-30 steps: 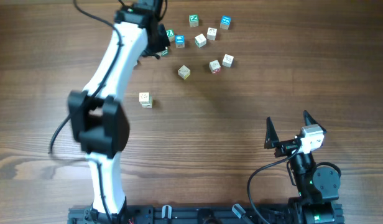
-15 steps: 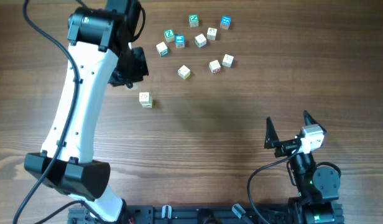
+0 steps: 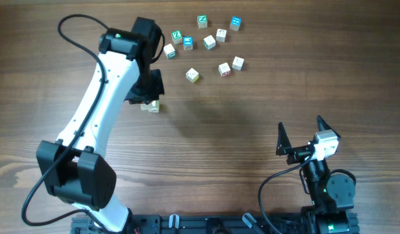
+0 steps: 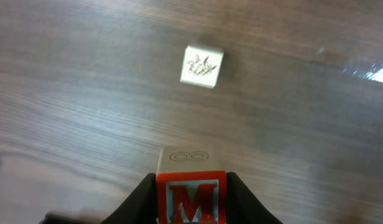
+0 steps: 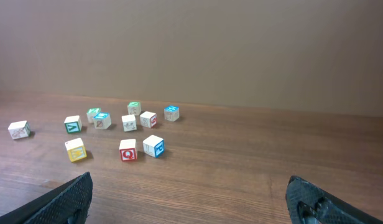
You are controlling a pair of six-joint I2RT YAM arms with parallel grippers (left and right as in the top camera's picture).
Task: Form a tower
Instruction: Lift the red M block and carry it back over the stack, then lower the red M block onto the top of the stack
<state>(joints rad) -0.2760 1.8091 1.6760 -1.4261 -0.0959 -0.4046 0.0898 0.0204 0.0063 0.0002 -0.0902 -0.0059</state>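
My left gripper (image 4: 191,186) is shut on a small wooden cube (image 4: 191,190) that shows a red M face and a pale top. A lone pale cube with a faint print (image 4: 202,65) lies on the table just ahead of and below it. In the overhead view the left gripper (image 3: 146,97) hovers over that pale cube (image 3: 152,106) and hides part of it. The tower is out of view. At the near right my right gripper (image 3: 302,136) stands open and holds nothing, far from all the cubes.
Several loose cubes lie scattered at the back of the wooden table (image 3: 252,110), among them a green-faced one (image 3: 202,21), a blue-faced one (image 3: 235,24) and a yellowish one (image 3: 192,75). The right wrist view shows a red Q cube (image 5: 127,150).
The left arm has swung from the back cluster of cubes forward and left, and now hangs over the lone pale cube with the M cube in its grip. The right arm has not moved.
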